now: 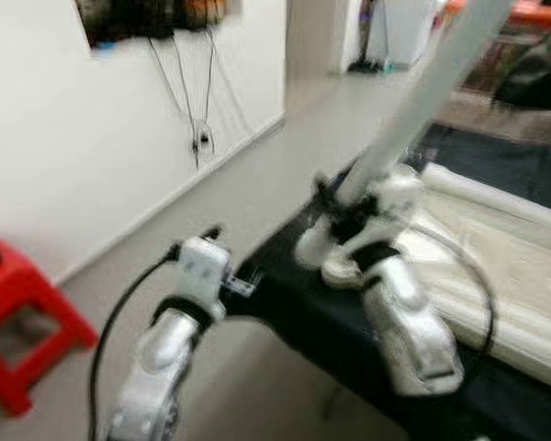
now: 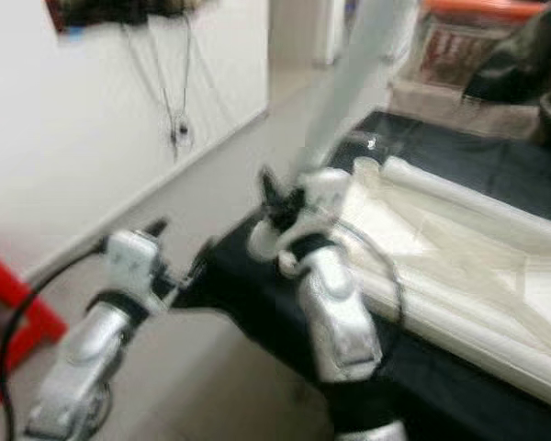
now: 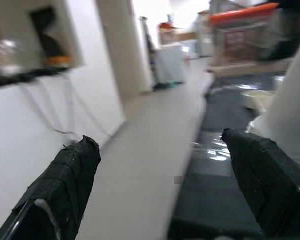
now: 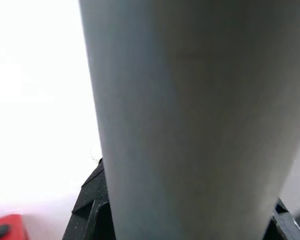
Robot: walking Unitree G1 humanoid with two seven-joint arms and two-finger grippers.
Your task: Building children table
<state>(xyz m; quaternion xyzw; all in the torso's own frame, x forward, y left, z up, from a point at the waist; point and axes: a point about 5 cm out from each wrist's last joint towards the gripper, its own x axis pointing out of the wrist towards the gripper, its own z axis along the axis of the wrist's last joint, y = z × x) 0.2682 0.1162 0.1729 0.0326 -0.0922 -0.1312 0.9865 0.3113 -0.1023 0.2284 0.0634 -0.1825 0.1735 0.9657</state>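
Pinching a pale leg (image 1: pixel 422 92), the right gripper (image 1: pixel 342 204) holds it slanting up and far-right over the near-left corner of a black mat (image 1: pixel 294 303). Left gripper (image 3: pixel 165 180) has jaws spread wide with nothing between, hovering over the floor (image 1: pixel 230 202) just left of the mat edge. White tabletop (image 1: pixel 496 266) lies on the mat, right of the leg. Red stool (image 1: pixel 18 312) near left, by the wall (image 1: pixel 64 138). Heavy blur; the leg's top is cut off, and far clutter is probably boxes.
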